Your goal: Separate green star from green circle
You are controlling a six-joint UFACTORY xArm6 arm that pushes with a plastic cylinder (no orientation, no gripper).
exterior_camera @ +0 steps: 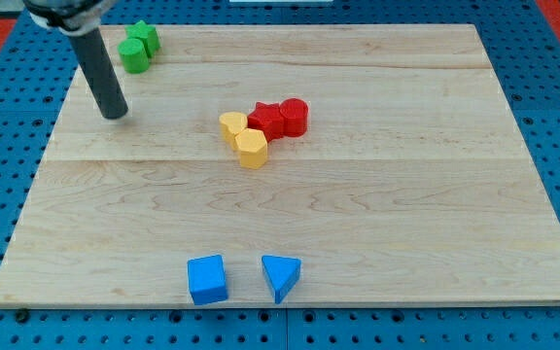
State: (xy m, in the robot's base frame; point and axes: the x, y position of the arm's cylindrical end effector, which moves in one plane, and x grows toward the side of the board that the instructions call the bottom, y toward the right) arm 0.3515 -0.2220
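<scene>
The green star (145, 37) and the green circle (133, 55) sit touching each other near the top left corner of the wooden board (377, 214). The star is at the view's upper right of the circle. My tip (115, 114) rests on the board below and slightly left of the green circle, a short gap away from it. The dark rod rises from the tip toward the view's top left.
A red star (269, 120) and a red cylinder (295, 115) sit near the board's middle, touching a yellow heart (232, 124) and a yellow hexagon (252, 149). A blue cube (207, 279) and a blue triangle (280, 276) lie near the bottom edge.
</scene>
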